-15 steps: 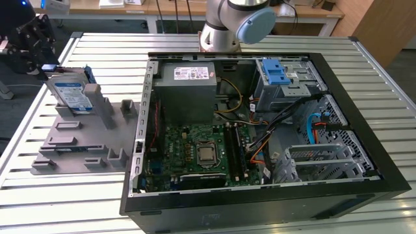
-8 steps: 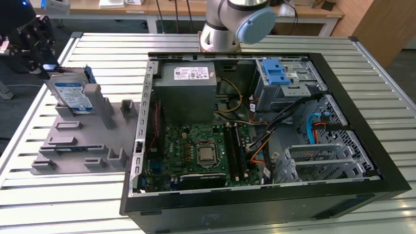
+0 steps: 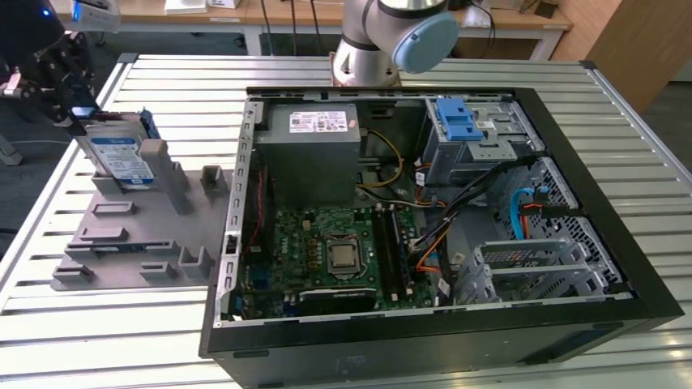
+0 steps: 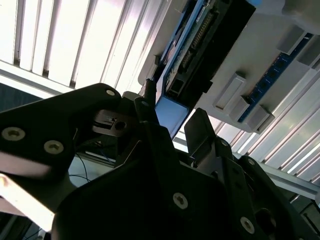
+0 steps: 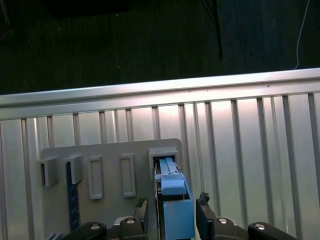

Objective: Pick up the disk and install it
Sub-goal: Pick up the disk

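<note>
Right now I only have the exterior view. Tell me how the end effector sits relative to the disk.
Observer: In the first wrist view the end effector straddles the disk, one finger on each side of its blue frame.
Operator: Report whether it's clamped.
Observer: It looks open. A dark gap shows between one finger and the frame, so the disk isn't gripped.

Exterior overhead; wrist views near disk (image 5: 176,212)
</note>
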Motion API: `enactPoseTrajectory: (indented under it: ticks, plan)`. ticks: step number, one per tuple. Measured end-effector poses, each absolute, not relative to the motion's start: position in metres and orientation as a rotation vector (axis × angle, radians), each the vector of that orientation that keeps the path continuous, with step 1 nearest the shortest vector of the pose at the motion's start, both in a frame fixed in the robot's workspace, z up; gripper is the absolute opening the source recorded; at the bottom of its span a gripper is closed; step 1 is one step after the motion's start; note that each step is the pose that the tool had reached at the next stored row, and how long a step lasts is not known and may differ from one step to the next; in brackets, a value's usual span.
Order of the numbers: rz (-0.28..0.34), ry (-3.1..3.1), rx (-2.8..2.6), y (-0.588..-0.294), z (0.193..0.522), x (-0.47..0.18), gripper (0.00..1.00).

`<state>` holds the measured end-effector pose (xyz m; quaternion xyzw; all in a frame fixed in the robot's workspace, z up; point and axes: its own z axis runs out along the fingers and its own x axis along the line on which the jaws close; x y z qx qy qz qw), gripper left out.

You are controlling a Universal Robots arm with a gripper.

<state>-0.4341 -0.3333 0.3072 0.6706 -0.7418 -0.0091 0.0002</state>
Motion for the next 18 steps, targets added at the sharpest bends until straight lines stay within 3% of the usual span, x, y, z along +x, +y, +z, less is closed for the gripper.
enactPoseTrajectory:
  ticks: [18]
  plan:
    - [-0.029, -2.328, 2.109, -0.333, 0.293, -0.435, 0.51]
